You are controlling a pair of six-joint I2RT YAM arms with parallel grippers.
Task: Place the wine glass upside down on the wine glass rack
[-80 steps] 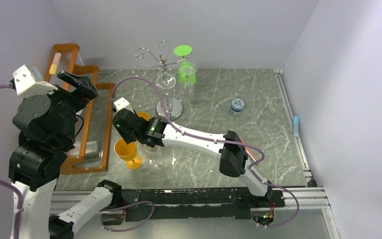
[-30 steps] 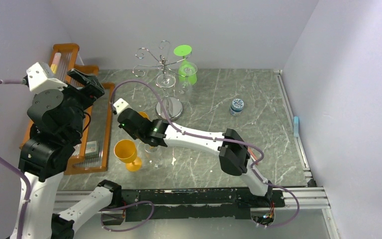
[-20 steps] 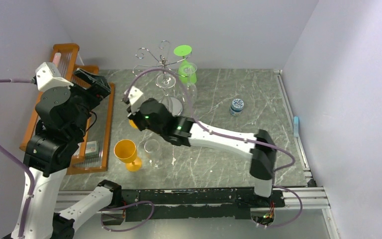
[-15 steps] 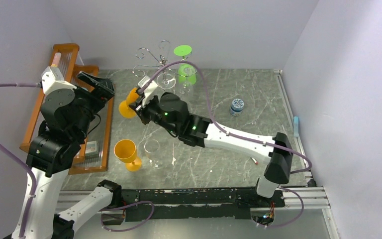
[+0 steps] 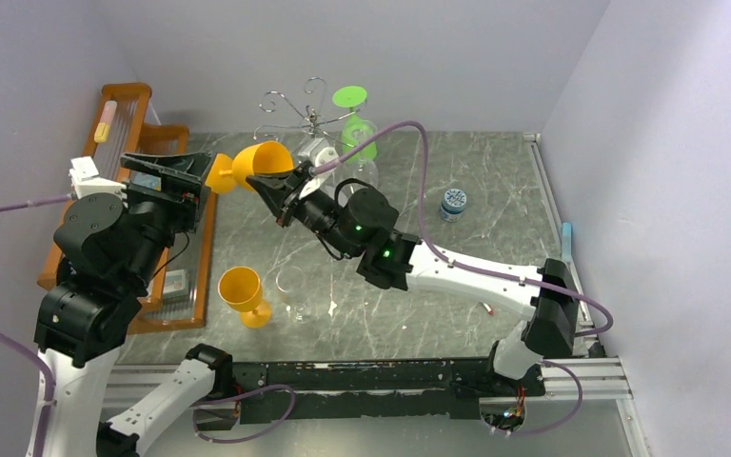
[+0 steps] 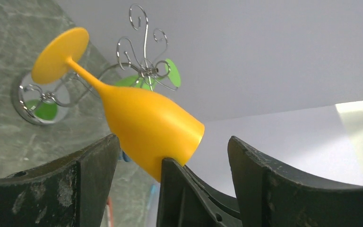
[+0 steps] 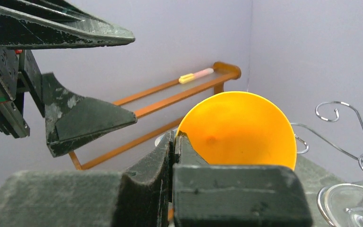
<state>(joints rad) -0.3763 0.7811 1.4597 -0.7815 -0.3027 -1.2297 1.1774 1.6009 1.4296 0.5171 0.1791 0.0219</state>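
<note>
- My right gripper (image 5: 281,184) pinches the rim of the orange plastic wine glass (image 5: 250,164), which lies sideways up in the air.
- My left gripper (image 5: 176,178) is wide open, close to the glass's foot.
- The tall shiny wire wine glass rack (image 5: 314,116) stands just behind.

So the grey marbled table (image 5: 457,190) had the chrome rack (image 5: 313,118) standing at the back. A wooden rack (image 5: 124,92) sat left of it and a small jar (image 5: 454,203) off to its right. An orange glass (image 5: 243,293) and a clear glass (image 5: 292,286) stood side by side in front of it.
</note>
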